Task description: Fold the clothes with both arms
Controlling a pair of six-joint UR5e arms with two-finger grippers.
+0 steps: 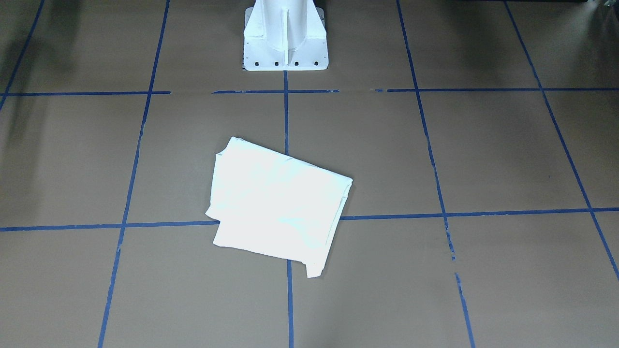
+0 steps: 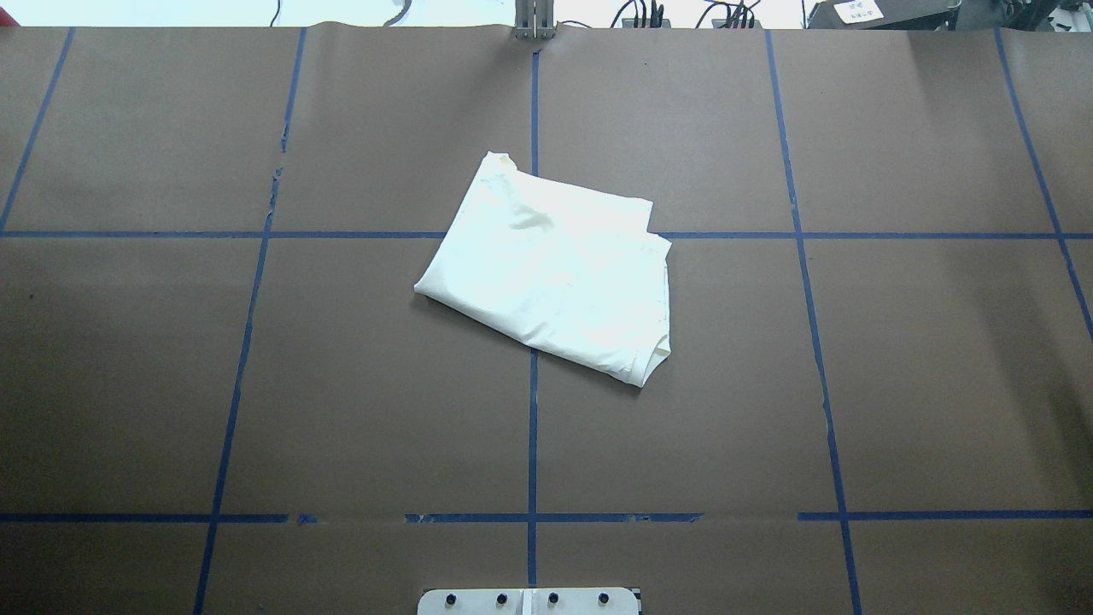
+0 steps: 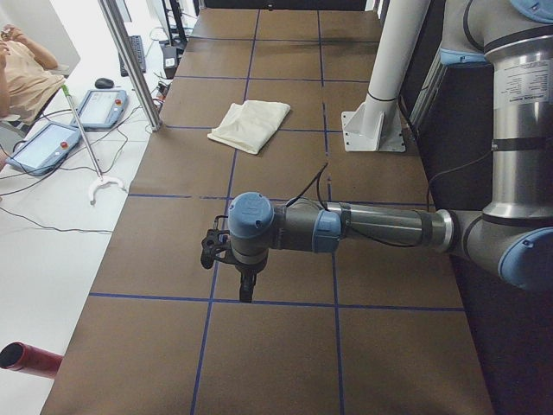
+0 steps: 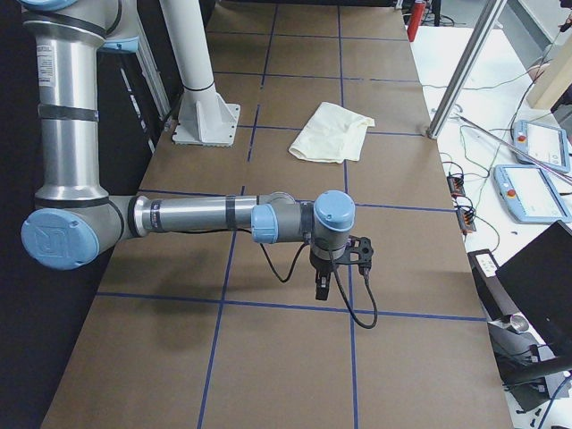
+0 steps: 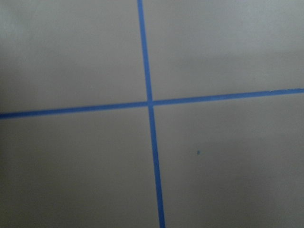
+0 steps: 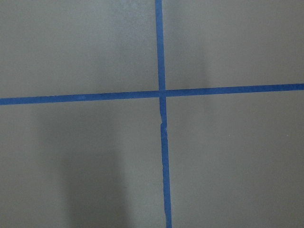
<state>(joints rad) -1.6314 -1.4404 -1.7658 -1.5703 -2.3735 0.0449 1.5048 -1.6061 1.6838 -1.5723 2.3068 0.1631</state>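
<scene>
The clothes are one cream shirt folded into a compact, slightly skewed packet, lying flat near the table's middle. No print shows on it. Nothing touches it. My left gripper shows only in the left side view, pointing down over bare table far from the shirt; I cannot tell whether it is open or shut. My right gripper shows only in the right side view, likewise pointing down and far from the shirt; its state I cannot tell. Both wrist views show just brown table and crossing blue tape.
Blue tape lines divide the brown table into squares. The white pedestal base stands at the robot's edge. Beside the table are teach pendants, a metal post, a red cylinder and a seated person.
</scene>
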